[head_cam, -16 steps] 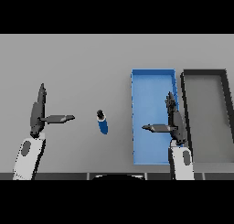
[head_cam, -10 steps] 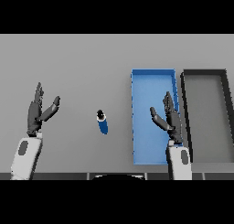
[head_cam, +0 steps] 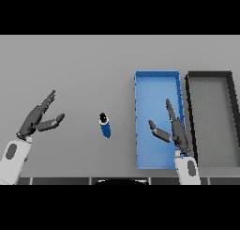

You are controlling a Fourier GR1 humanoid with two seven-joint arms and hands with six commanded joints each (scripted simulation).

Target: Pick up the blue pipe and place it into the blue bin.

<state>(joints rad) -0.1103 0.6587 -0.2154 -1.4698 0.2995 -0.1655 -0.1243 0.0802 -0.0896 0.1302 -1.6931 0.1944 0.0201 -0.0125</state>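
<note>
The blue pipe (head_cam: 105, 126) lies on the grey tabletop (head_cam: 84, 65), just left of the blue bin (head_cam: 157, 79) and between both hands. The right hand (head_cam: 174, 130) hovers over the bin, fingers (head_cam: 169, 109) straight and released, apart from the pipe. The left hand (head_cam: 36, 120) is far left, also released. A dark bin (head_cam: 211, 75) stands beside the blue one.

The blue pipe (head_cam: 105, 126) lay on the grey table (head_cam: 93, 69) near the middle, its dark cap toward 12 o'clock. At its 3 o'clock sat the blue bin (head_cam: 157, 79), with a black bin (head_cam: 210, 76) just beside that, further toward 3. The right hand (head_cam: 172, 128) hung over the blue bin, fingers straight. The left hand (head_cam: 38, 118) was at the pipe's 9 o'clock, well apart, fingers straight.
</note>
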